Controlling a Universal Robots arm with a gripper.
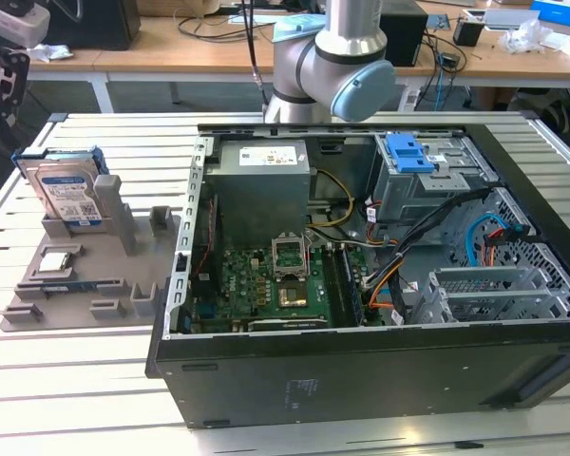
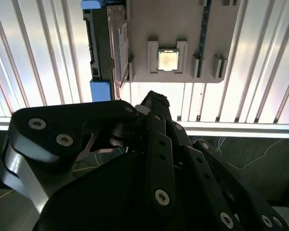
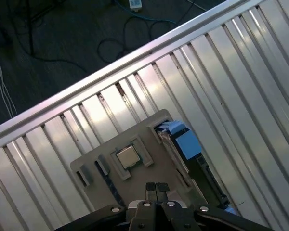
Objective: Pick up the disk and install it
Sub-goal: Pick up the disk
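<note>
Starting with the exterior view: spotting the disk [image 1: 68, 188] standing on edge in a slot of the grey holder tray [image 1: 123, 285], out at the exterior view's left on the slatted table [image 1: 76, 380], apart from the open computer case [image 1: 361, 370] at the exterior view's right. Catching a small square chip [image 1: 55, 263] lying flat on the near part of that tray, and the arm [image 1: 332, 66] rising at the far side behind the case. Moving to the first wrist view: looking down past the gripper [image 3: 156, 186], fingertips pressing together and clenching nothing, hanging above the tray [image 3: 149, 127], with chip [image 3: 127, 157] and disk [image 3: 180, 142] below and touching neither. Switching to the second wrist view: seeing the gripper [image 2: 154, 98] likewise clenched and empty, hovering by the tray's [image 2: 164, 24] edge, the disk [image 2: 116, 43] sitting edge-on in its slot, near the chip [image 2: 167, 59].
</note>
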